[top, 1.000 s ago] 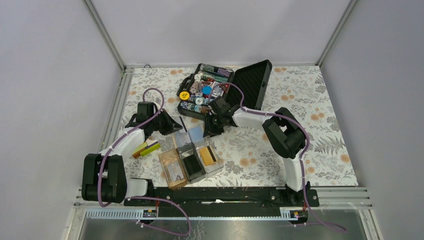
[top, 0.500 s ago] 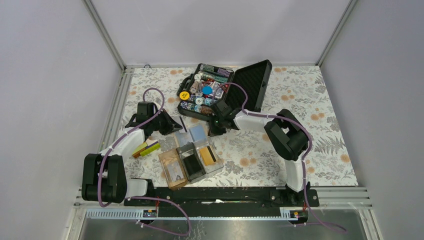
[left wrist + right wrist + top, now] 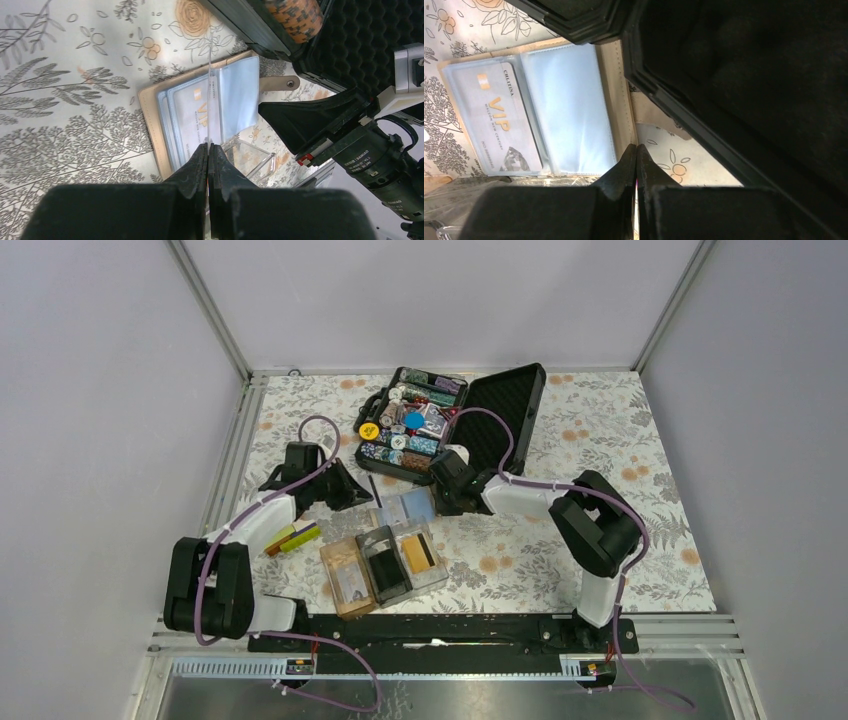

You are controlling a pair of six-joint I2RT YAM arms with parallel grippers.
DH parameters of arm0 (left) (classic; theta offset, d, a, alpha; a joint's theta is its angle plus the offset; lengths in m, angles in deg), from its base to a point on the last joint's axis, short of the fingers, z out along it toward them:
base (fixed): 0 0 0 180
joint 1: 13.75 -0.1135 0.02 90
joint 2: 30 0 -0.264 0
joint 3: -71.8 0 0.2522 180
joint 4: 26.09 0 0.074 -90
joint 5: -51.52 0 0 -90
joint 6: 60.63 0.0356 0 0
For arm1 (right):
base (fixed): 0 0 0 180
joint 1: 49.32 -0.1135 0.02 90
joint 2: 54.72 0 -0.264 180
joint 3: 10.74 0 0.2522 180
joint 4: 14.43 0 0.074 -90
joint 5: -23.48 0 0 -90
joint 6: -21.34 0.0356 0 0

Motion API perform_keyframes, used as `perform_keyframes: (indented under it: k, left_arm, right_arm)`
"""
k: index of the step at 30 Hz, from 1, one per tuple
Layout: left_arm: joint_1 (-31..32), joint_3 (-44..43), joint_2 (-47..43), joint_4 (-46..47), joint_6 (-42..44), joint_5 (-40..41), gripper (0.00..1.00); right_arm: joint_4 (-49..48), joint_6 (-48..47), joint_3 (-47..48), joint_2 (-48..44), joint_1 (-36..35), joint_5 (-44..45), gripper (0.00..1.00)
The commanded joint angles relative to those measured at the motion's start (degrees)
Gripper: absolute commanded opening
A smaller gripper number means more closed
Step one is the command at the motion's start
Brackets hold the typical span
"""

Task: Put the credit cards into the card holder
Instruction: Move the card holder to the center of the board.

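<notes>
A low clear tray stands near the front. One gold credit card lies in its right compartment. Thick coloured blocks rest on the table to the left. Behind the tray lies the card holder, an open tan wallet with clear sleeves, and a silver VIP card sits in one sleeve. My left gripper is shut on a credit card that stands on edge above the wallet. At the wallet's tan right edge, my right gripper is shut on the cover's corner.
An open black chip case full of chips stands at the back, its foam lid lying right beside my right gripper. A yellow-green block lies next to other coloured blocks at the left. Metal rails run along the table's left and front edges.
The right gripper shut and moved to the right, and the wallet slid right with it. The left gripper followed slightly to the right, still shut.
</notes>
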Motion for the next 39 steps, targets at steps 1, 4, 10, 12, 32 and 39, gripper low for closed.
perform_keyframes:
  k: [1, 4, 10, 12, 32, 39]
  left_arm:
    - [1.9, -4.1, 1.2, 1.8, 0.9, 1.0, 0.00]
    - [3.4, -5.7, 2.6, 1.8, 1.2, 1.1, 0.00]
    - [6.5, -9.2, 6.6, 1.8, 1.5, 0.9, 0.00]
    - [7.4, -10.3, 7.8, 1.8, 1.6, 1.3, 0.00]
    - [17.0, -24.8, 19.1, -1.4, 3.0, 1.9, 0.00]
    - [17.6, -24.2, 18.9, -2.4, 3.2, 4.3, 0.00]
  right_arm:
    - [5.4, 1.6, -3.4, -2.9, 1.6, 7.4, 0.00]
    - [5.4, 2.6, -5.3, -4.5, 1.5, 8.8, 0.00]
    - [6.1, 4.0, -7.5, -7.1, 1.5, 12.4, 0.00]
    - [6.9, 4.5, -8.0, -7.9, 1.6, 13.7, 0.00]
    - [10.2, 6.3, -15.5, -17.8, 2.6, 21.8, 0.00]
    - [-0.1, 4.5, -22.2, -25.2, 3.2, 10.3, 0.17]
